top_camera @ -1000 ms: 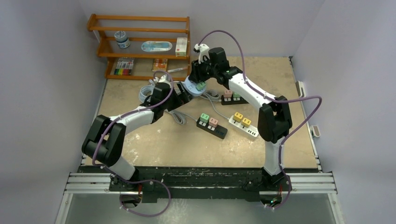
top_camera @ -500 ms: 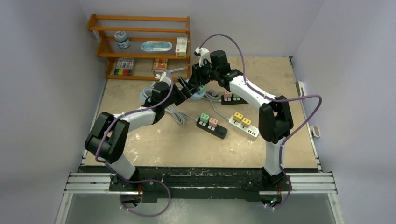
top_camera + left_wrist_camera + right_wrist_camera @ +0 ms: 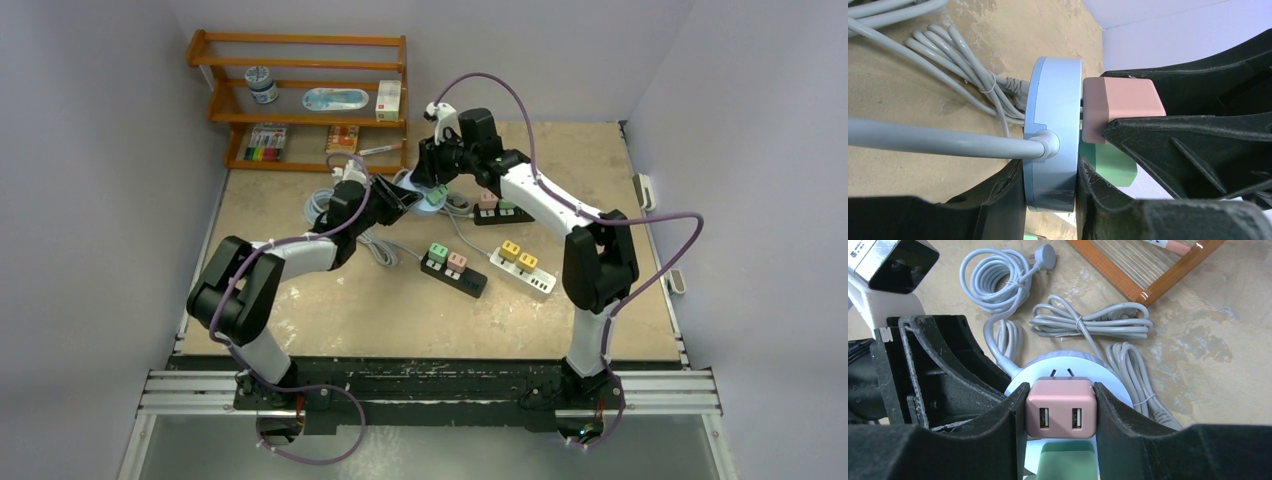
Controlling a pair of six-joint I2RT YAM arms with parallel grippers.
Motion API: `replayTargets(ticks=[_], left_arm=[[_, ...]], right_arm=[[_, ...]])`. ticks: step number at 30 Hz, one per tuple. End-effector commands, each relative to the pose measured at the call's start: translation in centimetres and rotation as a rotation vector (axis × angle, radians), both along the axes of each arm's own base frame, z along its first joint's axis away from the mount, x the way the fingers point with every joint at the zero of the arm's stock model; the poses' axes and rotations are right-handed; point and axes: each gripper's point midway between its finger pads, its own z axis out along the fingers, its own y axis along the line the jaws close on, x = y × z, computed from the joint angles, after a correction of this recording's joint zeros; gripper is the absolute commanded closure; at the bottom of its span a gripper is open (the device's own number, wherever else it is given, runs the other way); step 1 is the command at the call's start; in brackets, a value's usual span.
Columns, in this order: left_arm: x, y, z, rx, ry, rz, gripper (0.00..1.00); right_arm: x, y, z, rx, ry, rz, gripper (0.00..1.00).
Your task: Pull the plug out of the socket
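Observation:
The round light-blue socket [image 3: 1053, 150] stands on edge, and my left gripper [image 3: 1050, 192] is shut across its rim, one finger on each face. A pink plug [image 3: 1061, 407] with two USB ports sits on the socket's face [image 3: 1068, 360], its two prongs partly showing. My right gripper [image 3: 1060, 410] is shut on the pink plug's sides. A green plug [image 3: 1068, 460] sits in the same socket just beside it. In the top view both grippers meet at the socket [image 3: 425, 197] at the back of the table.
Coiled grey cables [image 3: 1088, 320] lie round the socket. Three power strips with plugs lie to the right: black [image 3: 455, 268], white [image 3: 522, 265] and black [image 3: 497, 208]. A wooden shelf [image 3: 300, 100] stands at the back left.
My left gripper has moved in to the socket and shut on its rim. My right gripper, holding the pink plug, has shifted slightly toward the front of the table.

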Motion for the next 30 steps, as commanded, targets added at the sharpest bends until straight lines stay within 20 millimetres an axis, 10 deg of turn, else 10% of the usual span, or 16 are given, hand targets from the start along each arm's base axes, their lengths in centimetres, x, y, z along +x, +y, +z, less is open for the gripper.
replayTargets(ticks=[1, 13, 22, 30], left_arm=[[1.8, 4.6, -5.7, 0.176, 0.158, 0.235, 1.0], [0.9, 7.8, -10.8, 0.385, 0.321, 0.327, 1.0], [0.6, 7.8, -13.4, 0.332, 0.397, 0.313, 1.0], [0.6, 7.5, -12.4, 0.322, 0.361, 0.281, 1.0]], right_arm=[[-3.0, 1.3, 15.7, 0.158, -0.266, 0.061, 1.0], [-2.0, 0.0, 20.4, 0.14, -0.375, -0.035, 1.0], [-8.4, 1.7, 24.1, 0.4, -0.393, 0.347, 1.0], [3.9, -3.6, 15.9, 0.203, -0.136, -0.088, 1.0]])
